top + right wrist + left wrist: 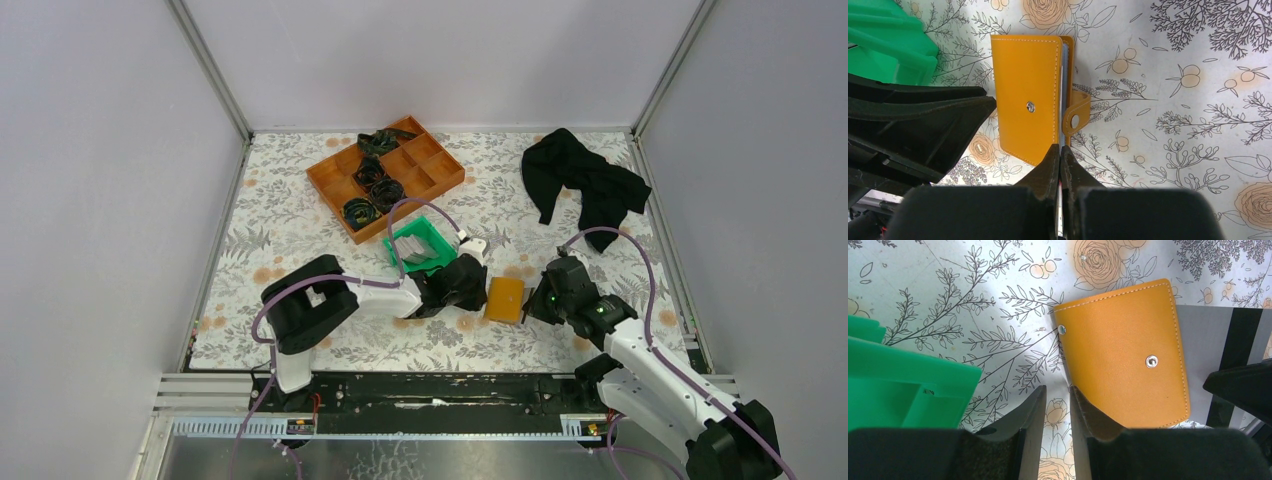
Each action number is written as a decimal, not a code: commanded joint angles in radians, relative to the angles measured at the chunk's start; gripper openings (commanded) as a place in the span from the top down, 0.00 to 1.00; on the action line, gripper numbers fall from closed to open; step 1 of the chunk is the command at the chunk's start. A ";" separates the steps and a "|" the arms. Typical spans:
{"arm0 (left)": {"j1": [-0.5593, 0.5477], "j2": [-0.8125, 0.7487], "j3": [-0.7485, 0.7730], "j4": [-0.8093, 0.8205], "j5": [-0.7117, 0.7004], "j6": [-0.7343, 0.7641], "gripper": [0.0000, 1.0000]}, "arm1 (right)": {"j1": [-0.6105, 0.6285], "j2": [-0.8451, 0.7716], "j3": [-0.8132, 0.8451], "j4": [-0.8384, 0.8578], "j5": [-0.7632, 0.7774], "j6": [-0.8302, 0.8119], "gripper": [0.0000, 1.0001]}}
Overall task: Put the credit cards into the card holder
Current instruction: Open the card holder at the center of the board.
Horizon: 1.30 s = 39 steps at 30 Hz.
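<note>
The orange card holder lies closed on the floral table between my two grippers, its snap tab loose at the side. My right gripper is shut on a thin whitish-grey credit card, held edge-on at the holder's open side. In the left wrist view this card shows grey with a black stripe, sticking out from between the holder's covers. My left gripper is narrowly open and empty; one finger overlaps the holder's near corner. More grey cards lie in the green bin.
The green bin stands just behind the left gripper. An orange compartment tray with dark coiled items sits further back. A black cloth lies at the back right. White walls enclose the table.
</note>
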 commanded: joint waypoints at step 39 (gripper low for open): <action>-0.010 0.103 -0.020 -0.167 0.022 0.006 0.68 | -0.016 0.046 0.095 -0.065 0.053 -0.063 1.00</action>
